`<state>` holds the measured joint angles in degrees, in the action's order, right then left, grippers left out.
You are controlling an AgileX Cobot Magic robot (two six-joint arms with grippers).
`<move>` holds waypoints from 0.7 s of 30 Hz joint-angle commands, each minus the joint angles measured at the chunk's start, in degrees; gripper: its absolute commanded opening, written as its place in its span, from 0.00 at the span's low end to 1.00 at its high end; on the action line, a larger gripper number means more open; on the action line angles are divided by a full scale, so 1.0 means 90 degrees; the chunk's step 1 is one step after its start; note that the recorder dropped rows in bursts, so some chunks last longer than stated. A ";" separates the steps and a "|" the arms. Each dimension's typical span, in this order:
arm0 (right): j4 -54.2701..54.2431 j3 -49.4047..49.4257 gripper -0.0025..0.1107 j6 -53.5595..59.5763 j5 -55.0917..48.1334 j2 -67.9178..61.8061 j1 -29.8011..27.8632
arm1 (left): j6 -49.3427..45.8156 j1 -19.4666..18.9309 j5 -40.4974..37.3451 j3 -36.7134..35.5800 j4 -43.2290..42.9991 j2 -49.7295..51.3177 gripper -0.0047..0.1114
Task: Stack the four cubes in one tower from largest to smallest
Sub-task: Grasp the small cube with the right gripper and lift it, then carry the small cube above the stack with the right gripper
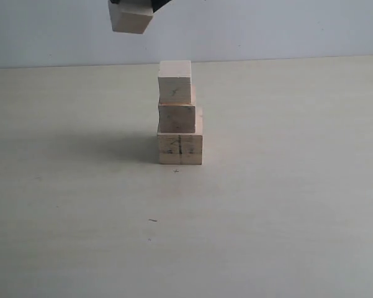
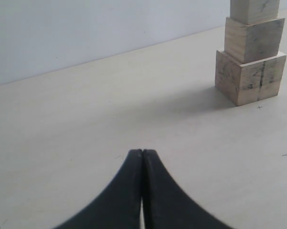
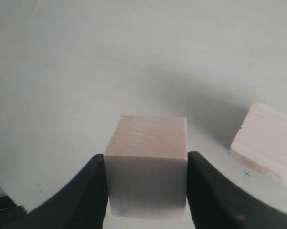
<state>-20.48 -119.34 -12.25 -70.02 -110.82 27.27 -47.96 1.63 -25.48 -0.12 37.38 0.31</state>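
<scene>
Three pale wooden cubes stand as a tower on the table: the largest cube (image 1: pixel 180 149) with a dark seam at the bottom, a smaller cube (image 1: pixel 177 118) on it, and a third cube (image 1: pixel 174 82) on top. The fourth cube (image 1: pixel 130 18) hangs in the air above and to the left of the tower, with my right gripper (image 1: pixel 131 6) shut on it. In the right wrist view this cube (image 3: pixel 148 162) sits squeezed between the black fingers (image 3: pixel 93 191), and a tower cube (image 3: pixel 265 143) shows beyond. My left gripper (image 2: pixel 142 153) is shut and empty, low over the table, apart from the tower (image 2: pixel 250 78).
The pale table (image 1: pixel 285 217) spreads around the tower, with a small pencil cross (image 1: pixel 176 171) just in front of it and a dark speck (image 1: pixel 152 220) nearer the front. A plain light wall (image 1: pixel 267 25) rises behind the table's far edge.
</scene>
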 commanded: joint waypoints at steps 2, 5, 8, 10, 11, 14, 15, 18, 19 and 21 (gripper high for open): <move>0.1088 -0.0391 0.36 -0.0119 0.0007 -0.0602 0.0010 | 0.0013 0.0079 0.0012 0.0013 -0.0002 -0.0035 0.04; 0.1789 -0.0391 0.36 -0.0755 0.0007 -0.0557 0.0010 | 0.0013 0.0079 0.0012 0.0013 -0.0002 -0.0035 0.04; 0.1951 -0.0416 0.36 -0.0840 0.0007 -0.0338 0.0010 | 0.0013 0.0079 0.0012 0.0013 -0.0002 -0.0035 0.04; 0.2143 -0.0485 0.35 -0.0840 0.0007 -0.0192 0.0010 | 0.0013 0.0079 0.0012 0.0013 -0.0002 -0.0035 0.04; 0.2213 -0.0498 0.34 -0.0840 0.0007 -0.0135 0.0010 | 0.0013 0.0079 0.0012 0.0013 -0.0002 -0.0035 0.04; 0.2276 -0.0486 0.31 -0.0827 0.0007 0.0057 0.0010 | 0.0013 0.0079 0.0012 0.0013 -0.0002 -0.0035 0.04; 0.2276 -0.0486 0.30 -0.0796 0.0007 0.0119 0.0010 | 0.0013 0.0079 0.0012 0.0013 -0.0002 -0.0035 0.04; 0.2276 -0.0486 0.28 -0.0335 0.0007 0.0213 0.0010 | 0.0013 0.0079 0.0012 0.0013 -0.0002 -0.0035 0.04; 0.2276 -0.0486 0.28 -0.0157 0.0007 0.0225 0.0010 | 0.0013 0.0079 0.0012 0.0013 -0.0002 -0.0035 0.04; 0.2096 -0.0486 0.28 0.0095 0.0007 0.0240 0.0010 | 0.0013 0.0079 0.0012 0.0013 -0.0002 -0.0035 0.04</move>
<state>-0.73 -123.20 -14.23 -70.40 -109.21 27.27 -47.96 1.94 -25.48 -0.12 37.38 0.31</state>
